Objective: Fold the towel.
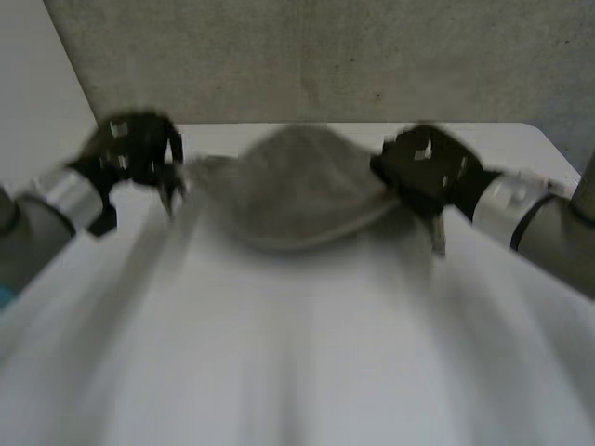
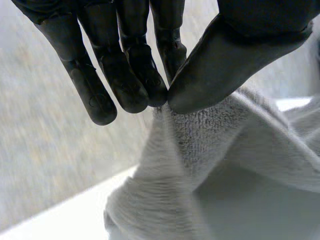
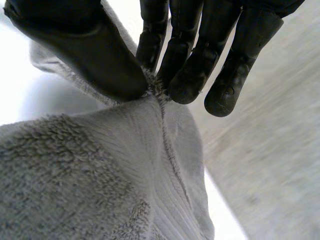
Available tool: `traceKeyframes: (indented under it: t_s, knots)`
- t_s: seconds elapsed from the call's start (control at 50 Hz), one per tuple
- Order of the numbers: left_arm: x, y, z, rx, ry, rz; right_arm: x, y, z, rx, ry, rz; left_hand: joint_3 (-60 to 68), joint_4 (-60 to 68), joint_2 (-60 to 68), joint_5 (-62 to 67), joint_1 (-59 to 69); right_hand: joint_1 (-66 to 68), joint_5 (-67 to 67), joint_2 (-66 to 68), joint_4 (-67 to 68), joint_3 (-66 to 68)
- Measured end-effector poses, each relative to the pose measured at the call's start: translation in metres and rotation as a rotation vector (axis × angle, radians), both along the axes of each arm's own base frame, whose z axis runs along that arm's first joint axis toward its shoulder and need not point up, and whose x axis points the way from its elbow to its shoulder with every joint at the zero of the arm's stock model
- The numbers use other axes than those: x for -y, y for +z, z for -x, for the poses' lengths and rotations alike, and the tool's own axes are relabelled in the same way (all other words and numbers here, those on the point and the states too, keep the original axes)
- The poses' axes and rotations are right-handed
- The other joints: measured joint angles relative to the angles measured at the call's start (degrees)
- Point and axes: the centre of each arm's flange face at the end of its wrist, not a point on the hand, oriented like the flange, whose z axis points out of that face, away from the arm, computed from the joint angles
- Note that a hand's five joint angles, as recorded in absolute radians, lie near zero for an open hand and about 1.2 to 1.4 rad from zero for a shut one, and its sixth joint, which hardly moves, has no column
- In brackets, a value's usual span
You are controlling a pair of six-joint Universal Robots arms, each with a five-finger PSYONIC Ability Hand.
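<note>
A grey towel (image 1: pixel 297 190) hangs in a sagging arc between my two hands above the far part of the white table (image 1: pixel 297 353). My left hand (image 1: pixel 139 153) holds its left end; in the left wrist view the towel (image 2: pixel 215 150) is pinched between thumb (image 2: pixel 215 75) and fingertips (image 2: pixel 145 85). My right hand (image 1: pixel 428 167) holds the right end; in the right wrist view the towel (image 3: pixel 100 170) is pinched between thumb (image 3: pixel 95 55) and fingers (image 3: pixel 195 70). The towel's middle droops toward the table.
A grey wall (image 1: pixel 325 56) rises just behind the table's far edge. The table's far right corner (image 1: pixel 535 135) lies beyond my right arm. The wide near part of the table lies below the hanging towel.
</note>
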Motion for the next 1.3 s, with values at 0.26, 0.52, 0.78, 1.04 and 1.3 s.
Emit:
traceKeyframes:
  t_s: [0.26,0.52,0.78,1.04,1.3]
  knots:
    - [-0.021,-0.1,-0.014,0.295,-0.026,-0.039,-0.018,-0.054,0.01,-0.087,-0.026,-0.109,0.0,0.0,0.0,0.0,0.0,0.0,0.0,0.3,0.0,0.0]
    - [-0.02,-0.123,-0.015,0.351,-0.007,-0.077,-0.007,-0.053,0.022,-0.064,-0.113,-0.136,-12.4,-14.2,-12.2,-12.6,-11.7,0.0,0.0,0.3,0.0,0.0]
    - [-0.019,-0.126,-0.024,0.368,0.065,-0.101,-0.009,-0.06,0.023,-0.074,-0.113,-0.158,-22.4,-24.2,-22.5,-23.5,-22.2,0.0,0.0,0.3,0.0,0.0]
    - [-0.017,-0.109,-0.029,0.374,0.105,-0.063,-0.001,-0.052,0.033,-0.073,-0.169,-0.136,0.1,-0.3,0.3,-1.8,-1.1,0.1,0.0,0.3,0.0,0.0]
    - [-0.031,-0.038,-0.034,0.339,0.138,0.098,-0.01,-0.019,0.043,-0.071,-0.215,-0.117,0.2,-0.2,0.4,-1.8,-0.8,0.1,0.0,0.3,0.0,0.0]
